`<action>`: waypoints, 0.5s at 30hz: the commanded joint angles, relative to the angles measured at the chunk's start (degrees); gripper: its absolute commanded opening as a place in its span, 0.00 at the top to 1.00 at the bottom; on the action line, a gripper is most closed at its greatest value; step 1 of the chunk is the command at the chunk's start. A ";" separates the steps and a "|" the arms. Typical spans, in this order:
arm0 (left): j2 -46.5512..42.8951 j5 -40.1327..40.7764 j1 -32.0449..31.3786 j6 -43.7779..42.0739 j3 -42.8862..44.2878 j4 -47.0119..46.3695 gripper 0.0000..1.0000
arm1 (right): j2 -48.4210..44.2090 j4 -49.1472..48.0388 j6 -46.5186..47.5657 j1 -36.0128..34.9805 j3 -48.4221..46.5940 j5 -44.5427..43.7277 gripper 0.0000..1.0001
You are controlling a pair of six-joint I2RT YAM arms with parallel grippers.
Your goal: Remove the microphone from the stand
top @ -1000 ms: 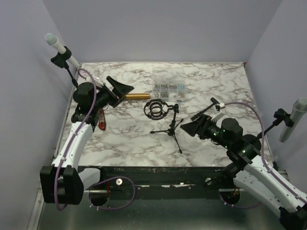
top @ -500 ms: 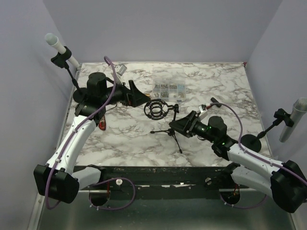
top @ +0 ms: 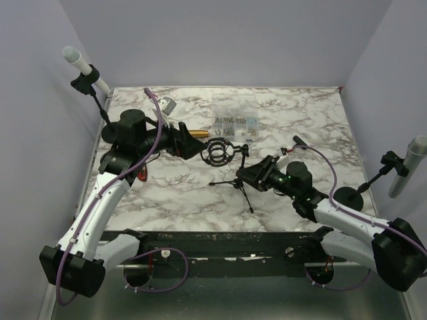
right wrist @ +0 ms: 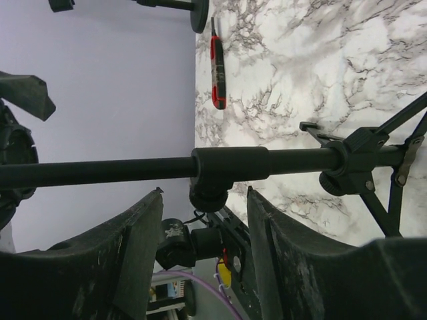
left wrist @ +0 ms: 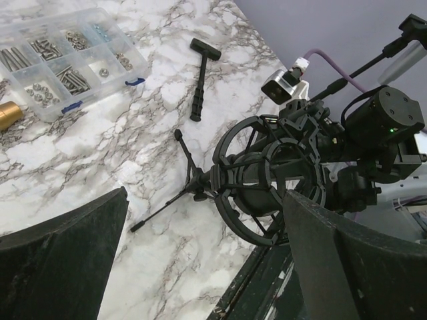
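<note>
The gold microphone point(top: 195, 133) seems to lie on the desk point(top: 300, 113) beside the screw box point(top: 235, 123), apart from the stand point(top: 237, 181). The stand's shock mount point(top: 218, 152) looks empty, though I can't be sure. My right jaws are spread around the knob on the stand's stem and my left jaws are spread, facing the mount. I'd clench the right jaws first to steady the stem, then check the ring.

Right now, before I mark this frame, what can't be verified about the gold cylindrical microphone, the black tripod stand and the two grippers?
- gold cylindrical microphone: in the top view the left gripper covers most of it; the left wrist view cuts it off at the left edge, so any contact is hidden.
- right gripper: in the right wrist view its open fingers flank the knob on the black tripod stand pole, but whether they touch it is unclear.
</note>
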State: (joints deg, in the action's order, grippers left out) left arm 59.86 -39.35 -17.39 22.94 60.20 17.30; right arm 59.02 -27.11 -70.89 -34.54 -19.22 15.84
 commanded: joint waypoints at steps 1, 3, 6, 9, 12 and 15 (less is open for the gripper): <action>-0.31 0.05 -0.62 -1.32 -0.54 0.29 0.05 | 2.44 -1.25 -1.99 -0.12 -0.63 -1.83 0.46; -0.40 0.09 -0.80 -1.32 -0.66 0.24 0.05 | 3.41 -1.77 -2.55 -0.20 -1.13 -1.63 0.49; -0.68 0.28 -0.89 -1.32 -0.77 0.13 0.05 | 4.10 -0.15 -2.76 -0.47 -1.97 -2.57 0.53; -0.75 0.72 -0.89 -1.07 -0.79 0.19 0.05 | 4.82 1.13 -2.52 -0.77 -2.70 -2.88 0.57; -0.46 0.34 -0.89 -0.73 -0.80 0.11 0.05 | 4.80 2.69 -2.15 -1.18 -3.35 -3.58 0.65; -0.61 0.50 -0.91 -0.75 -0.89 0.04 0.05 | 4.61 7.58 -1.53 -1.69 -5.39 -5.78 0.76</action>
State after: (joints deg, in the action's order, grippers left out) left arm 59.86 -39.35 -18.02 22.52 59.92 17.32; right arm 63.31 -26.00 -73.49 -35.38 -21.56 14.17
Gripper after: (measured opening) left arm 0.957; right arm 0.305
